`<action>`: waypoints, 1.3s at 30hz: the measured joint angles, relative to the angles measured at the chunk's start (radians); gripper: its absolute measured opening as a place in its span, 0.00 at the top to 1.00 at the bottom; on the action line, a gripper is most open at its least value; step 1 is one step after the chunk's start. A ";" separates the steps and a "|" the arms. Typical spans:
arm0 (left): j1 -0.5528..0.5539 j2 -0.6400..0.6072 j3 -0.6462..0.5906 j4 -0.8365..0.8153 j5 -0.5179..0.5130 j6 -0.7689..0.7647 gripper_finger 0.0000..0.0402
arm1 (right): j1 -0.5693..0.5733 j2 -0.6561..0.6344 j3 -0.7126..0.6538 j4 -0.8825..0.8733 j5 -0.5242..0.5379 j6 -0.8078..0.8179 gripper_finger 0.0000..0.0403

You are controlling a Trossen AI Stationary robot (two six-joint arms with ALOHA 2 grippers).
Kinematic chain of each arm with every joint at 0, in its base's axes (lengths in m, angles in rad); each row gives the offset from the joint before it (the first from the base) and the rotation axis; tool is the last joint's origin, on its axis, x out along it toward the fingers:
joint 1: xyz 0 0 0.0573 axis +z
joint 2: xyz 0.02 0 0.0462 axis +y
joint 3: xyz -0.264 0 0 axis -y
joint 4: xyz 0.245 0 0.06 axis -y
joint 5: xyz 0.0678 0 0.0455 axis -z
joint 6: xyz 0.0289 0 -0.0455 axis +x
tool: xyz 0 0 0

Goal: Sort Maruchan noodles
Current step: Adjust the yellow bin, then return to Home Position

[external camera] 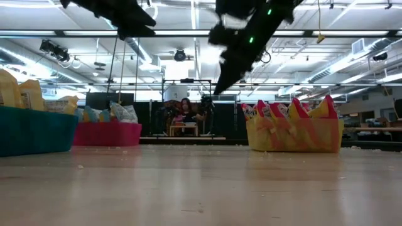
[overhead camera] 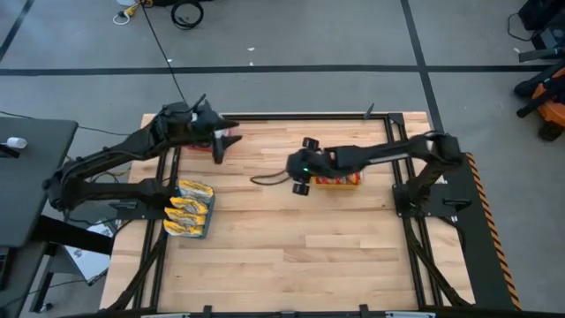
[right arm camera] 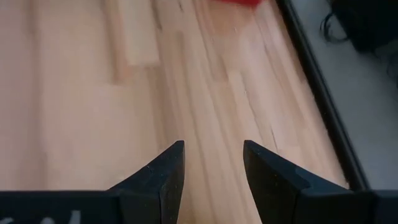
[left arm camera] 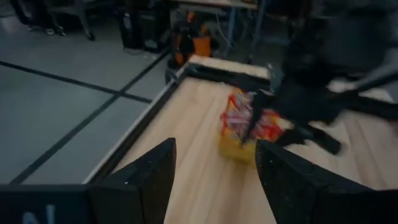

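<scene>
Your left end effector and right end effector both hang open and empty above the counter, since the Maruchan noodles already sit sorted in 3 bins.

The red bin sits mostly hidden beneath the left gripper in the high view, its contents unreadable. Just right of it, the right arm covers most of the yellow bin. In the left wrist view that yellow bin's packets blur into red-and-yellow streaks. The right wrist view cuts off a red shape.
</scene>
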State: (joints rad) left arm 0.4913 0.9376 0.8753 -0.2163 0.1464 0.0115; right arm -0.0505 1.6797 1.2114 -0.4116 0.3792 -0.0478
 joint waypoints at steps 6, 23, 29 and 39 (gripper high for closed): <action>0.009 -0.123 0.000 -0.157 -0.023 0.071 0.53 | -0.090 0.105 0.002 -0.090 -0.036 0.008 0.58; -0.042 -0.489 0.000 -0.276 -0.022 -0.052 0.60 | -0.202 -0.037 -0.247 -0.321 -0.031 0.317 0.58; -0.042 -0.486 0.001 -0.231 -0.022 -0.012 0.60 | -0.050 -0.261 -0.399 -0.122 -0.180 0.379 0.58; -0.043 -0.464 -0.427 0.585 0.107 -0.138 0.61 | -0.057 -0.407 -0.471 0.508 -0.372 0.133 0.58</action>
State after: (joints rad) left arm 0.4488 0.4732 0.4478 0.3689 0.2534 -0.1266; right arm -0.1078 1.2726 0.7405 0.0967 0.0075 0.0854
